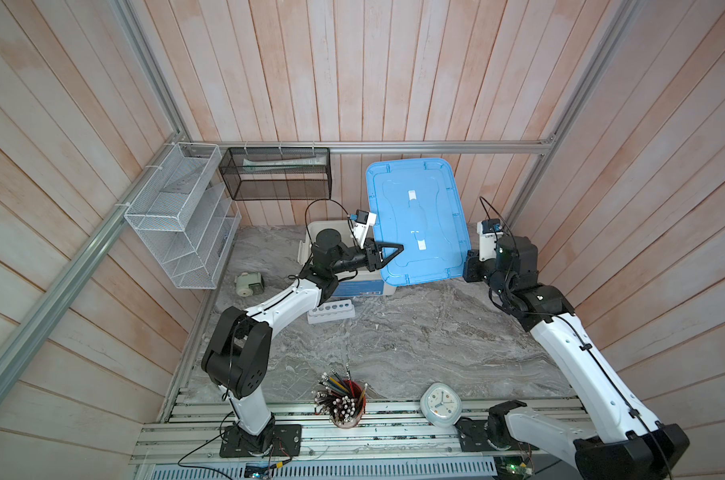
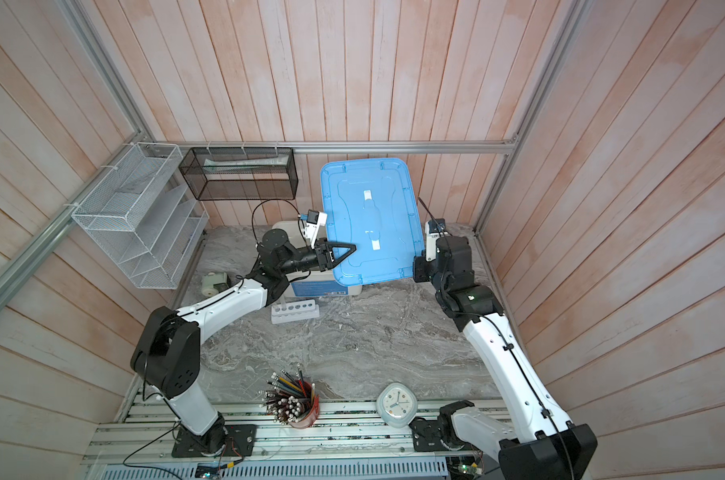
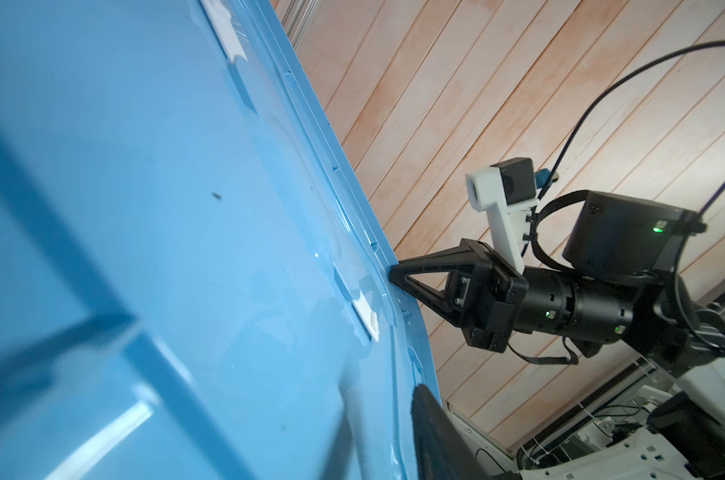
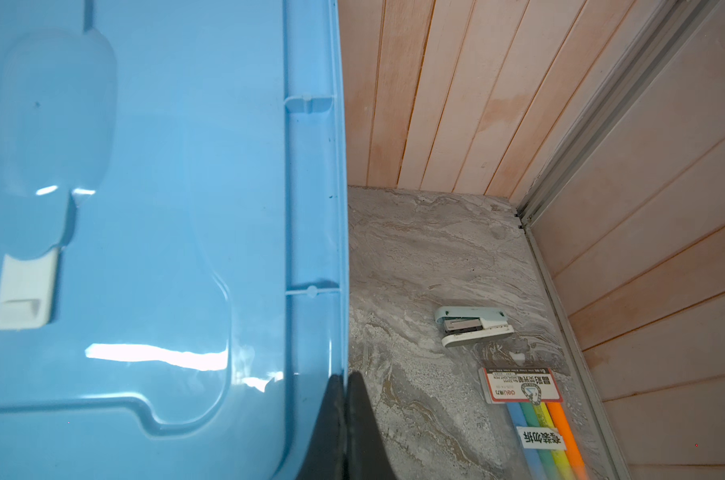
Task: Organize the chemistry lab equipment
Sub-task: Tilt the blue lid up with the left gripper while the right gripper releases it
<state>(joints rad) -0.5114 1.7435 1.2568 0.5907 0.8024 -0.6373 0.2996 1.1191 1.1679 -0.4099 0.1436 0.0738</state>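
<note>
blue plastic dominates the scene: a blue lid (image 1: 414, 220) (image 2: 369, 216) hangs tilted above the grey marbled counter (image 1: 414, 345), its far end high against the plank wall and its near end low over a white storage bin (image 1: 304, 249). the right pincer (image 1: 470, 266) is pressed together on the lid's right rim. the right wrist view shows its two dark fingers (image 4: 362, 419) clamped with the rim between them, and the left wrist view shows that pincer (image 3: 394, 277) biting the edge from outside.

the left pincer (image 1: 397, 248) (image 2: 351, 248) reaches across the lid's left edge, with one triangular finger lying over the top face. the pincer is spread, not pinching the lid.

the white six-hole rack (image 1: 331, 311) (image 2: 295, 311) stands on the counter just in front of the bin, beside the left forearm, with its holes facing up. what they hold is too small to tell.

a red cup of pencils (image 1: 346, 401) and a white rounded clock (image 1: 440, 404) stand at the counter's near edge, well apart from the rack. the right wrist view shows a stapler (image 4: 473, 326) and a pack of highlighters (image 4: 531, 411) lying on the counter near the wall. a white wire shelf (image 1: 182, 216) and a black mesh basket (image 1: 275, 172) hang on the walls.
</note>
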